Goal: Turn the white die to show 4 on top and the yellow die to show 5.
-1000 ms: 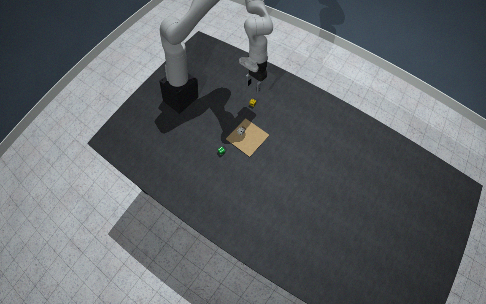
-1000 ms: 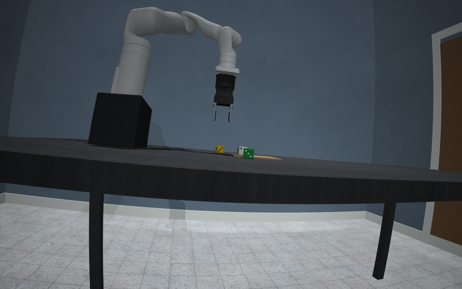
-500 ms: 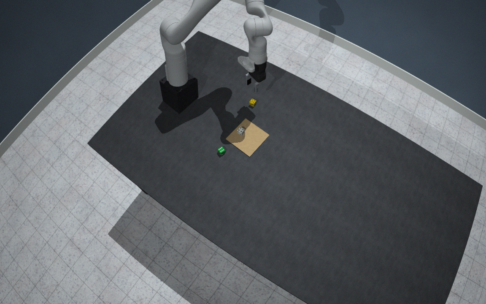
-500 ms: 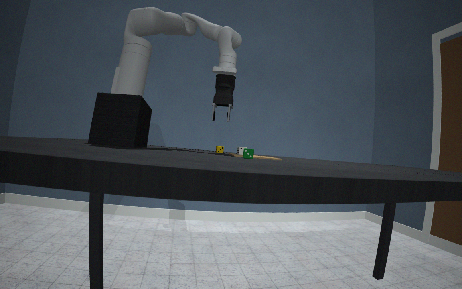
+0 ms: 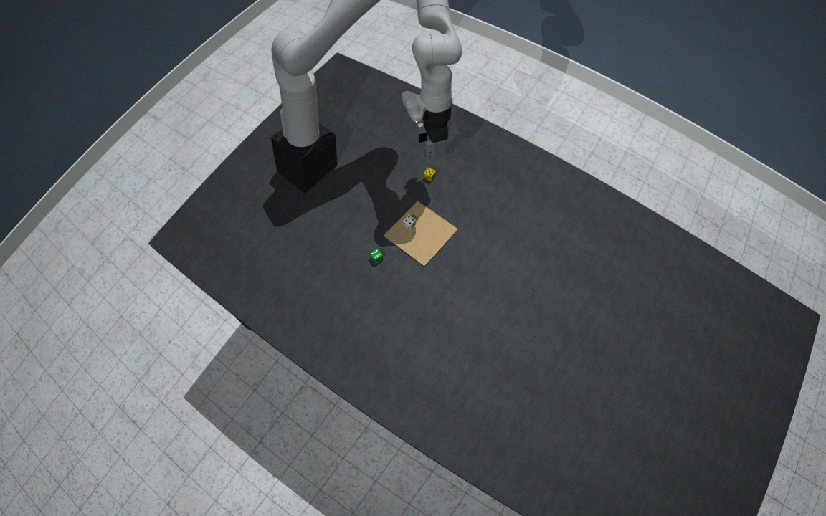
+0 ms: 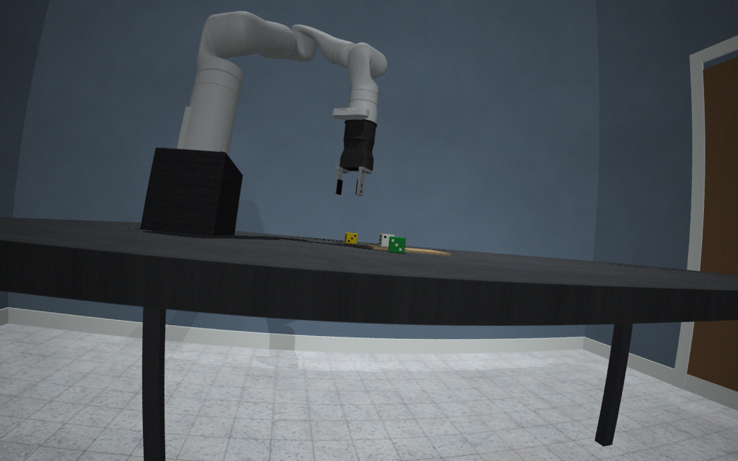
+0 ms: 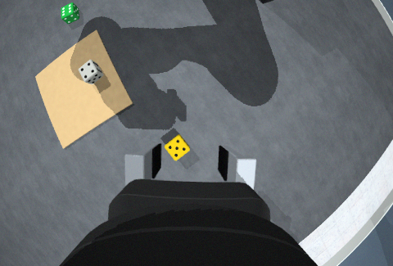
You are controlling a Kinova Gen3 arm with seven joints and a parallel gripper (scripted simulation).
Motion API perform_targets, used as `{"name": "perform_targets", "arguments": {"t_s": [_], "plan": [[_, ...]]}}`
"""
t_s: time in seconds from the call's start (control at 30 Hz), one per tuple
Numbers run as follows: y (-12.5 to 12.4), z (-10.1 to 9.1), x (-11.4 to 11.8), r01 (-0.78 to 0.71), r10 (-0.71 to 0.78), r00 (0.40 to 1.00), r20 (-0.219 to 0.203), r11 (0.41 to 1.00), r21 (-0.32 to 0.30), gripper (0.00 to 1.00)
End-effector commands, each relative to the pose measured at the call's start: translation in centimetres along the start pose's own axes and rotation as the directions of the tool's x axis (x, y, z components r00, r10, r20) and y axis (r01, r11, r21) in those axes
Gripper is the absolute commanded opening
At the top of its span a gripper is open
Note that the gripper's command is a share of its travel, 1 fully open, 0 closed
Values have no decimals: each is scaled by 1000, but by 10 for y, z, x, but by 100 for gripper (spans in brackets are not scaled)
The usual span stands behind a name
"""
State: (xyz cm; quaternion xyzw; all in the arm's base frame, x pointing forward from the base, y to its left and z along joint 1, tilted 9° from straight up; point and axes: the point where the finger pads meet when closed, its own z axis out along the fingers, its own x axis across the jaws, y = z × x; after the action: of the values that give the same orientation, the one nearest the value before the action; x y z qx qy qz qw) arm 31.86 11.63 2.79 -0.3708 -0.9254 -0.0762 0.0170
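Observation:
The yellow die (image 5: 429,173) lies on the dark table, off the mat, toward the robot base; in the wrist view (image 7: 177,147) it shows five pips on top. My gripper (image 6: 348,187) hangs open and empty well above it; in the wrist view (image 7: 190,163) the die shows between the spread fingers, nearer the left one. The white die (image 5: 409,221) sits on the tan mat (image 5: 420,233) near its corner toward the base, seen also in the wrist view (image 7: 88,71). The green die (image 5: 376,256) lies on the table just off the mat.
The black robot base (image 5: 303,157) stands on the table behind the dice. The arm's shadow falls over the mat's near corner and the white die.

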Motion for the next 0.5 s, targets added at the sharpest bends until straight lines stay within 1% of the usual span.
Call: {"name": "perform_targets", "arguments": {"t_s": [0.0, 0.17, 0.3, 0.37, 0.47], "plan": [[-3, 2, 0, -71, 71, 997, 2, 997, 7, 100], [-6, 4, 2, -244, 244, 970, 1, 970, 8, 100], [-7, 6, 4, -387, 387, 922, 2, 922, 10, 100], [-7, 6, 4, -387, 387, 922, 2, 922, 10, 100], [-8, 7, 6, -493, 493, 870, 2, 870, 10, 100]]}}
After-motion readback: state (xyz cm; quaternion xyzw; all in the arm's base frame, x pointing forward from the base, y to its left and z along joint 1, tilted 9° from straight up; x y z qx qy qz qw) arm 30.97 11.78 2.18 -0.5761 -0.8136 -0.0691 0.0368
